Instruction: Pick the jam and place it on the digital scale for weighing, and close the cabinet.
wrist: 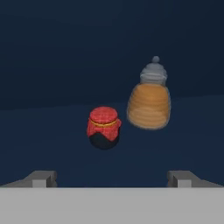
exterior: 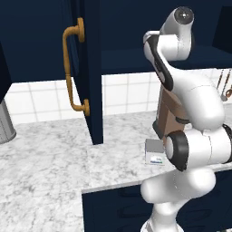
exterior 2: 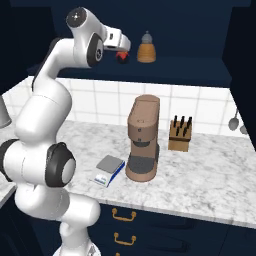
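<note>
- While the jam (wrist: 103, 127) sits on the cabinet shelf, nothing of the task looks finished: the jar stands just beside the orange bottle (wrist: 149, 102), toward the shelf's front edge, and is not gripped.
- With its fingers spread wide and nothing between them, the end effector (exterior 2: 121, 53) is raised to shelf height, close in front of the jar, which the hand view shows roughly centred ahead.
- Below, the digital scale (exterior 2: 110, 169) lies bare on the surface near its front edge, just beside the coffee machine (exterior 2: 142, 138); no jar is on it.
- Seen from the left base view, the cabinet (exterior: 88, 72) has its door swung out over the surface, so it remains to be shut.
- Left to do, as I judge it: grasp, carry down, set on the scale, close the door.
</note>
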Available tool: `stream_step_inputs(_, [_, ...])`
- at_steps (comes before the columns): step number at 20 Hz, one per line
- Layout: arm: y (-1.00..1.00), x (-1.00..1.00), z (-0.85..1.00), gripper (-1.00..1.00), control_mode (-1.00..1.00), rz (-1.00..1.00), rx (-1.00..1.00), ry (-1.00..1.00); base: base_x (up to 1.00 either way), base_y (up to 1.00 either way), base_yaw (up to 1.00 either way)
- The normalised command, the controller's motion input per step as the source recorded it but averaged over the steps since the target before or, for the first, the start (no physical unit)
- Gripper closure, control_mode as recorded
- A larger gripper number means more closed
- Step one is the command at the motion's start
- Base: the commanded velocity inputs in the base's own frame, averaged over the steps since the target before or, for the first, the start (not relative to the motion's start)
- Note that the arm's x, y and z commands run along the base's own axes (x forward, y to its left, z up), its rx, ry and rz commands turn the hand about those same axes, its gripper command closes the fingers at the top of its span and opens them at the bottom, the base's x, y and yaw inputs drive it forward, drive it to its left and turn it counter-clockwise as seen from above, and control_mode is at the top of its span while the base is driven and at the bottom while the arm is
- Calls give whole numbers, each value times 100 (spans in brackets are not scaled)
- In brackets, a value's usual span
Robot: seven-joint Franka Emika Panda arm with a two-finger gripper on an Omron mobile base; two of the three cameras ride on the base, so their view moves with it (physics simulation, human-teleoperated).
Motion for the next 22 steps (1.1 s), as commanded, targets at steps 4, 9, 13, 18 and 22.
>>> stream_step_inputs(4, [0,62,0,-100,-100,0,0,0,0,0,0])
stream_step_inputs(9, [0,50,-1,-100,-100,0,0,0,0,0,0])
stream_step_inputs(13, [0,50,-18,-100,-100,1,0,0,0,0,0])
stream_step_inputs(18, [0,41,-28,-100,-100,2,0,-1,0,0,0])
stream_step_inputs(22, [-5,32,-21,-100,-100,1,0,0,0,0,0])
